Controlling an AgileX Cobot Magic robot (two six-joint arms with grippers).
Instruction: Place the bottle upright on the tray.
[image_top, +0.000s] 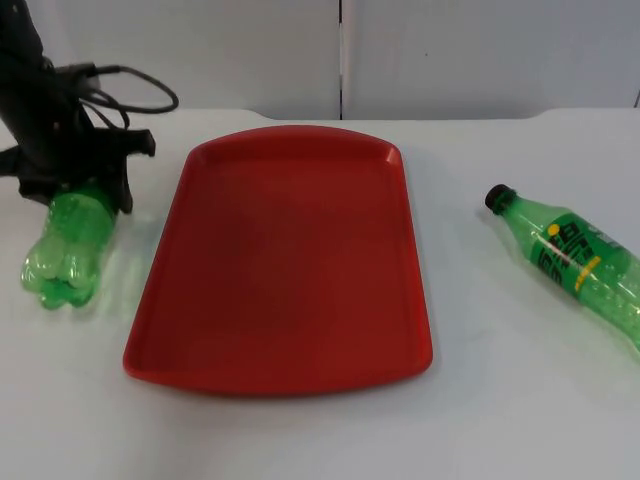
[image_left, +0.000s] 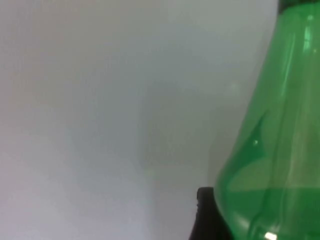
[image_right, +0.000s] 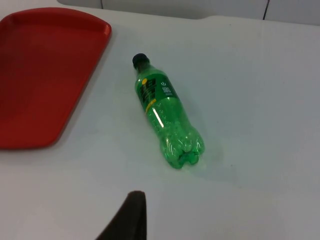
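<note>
Red tray (image_top: 290, 270) mid-tabletop (image_top: 500, 420), nothing on it. Left tool (image_top: 85, 170) clamped on the neck end of an unlabelled green bottle (image_top: 68, 248), base tilted toward camera, left of tray. Second labelled bottle (image_right: 166, 115) lies flat right of tray; right tool (image_right: 127, 220) waits near it, can't tell its state. Empty PET: light, smooth, squashy. Grip the stiff neck/shoulder.

A white counter (image_top: 300, 430) ran back to a grey partition wall (image_top: 200, 55). A dark vertical seam (image_top: 341, 60) split the wall into panels. Soft, even light left faint shadows on the counter.
</note>
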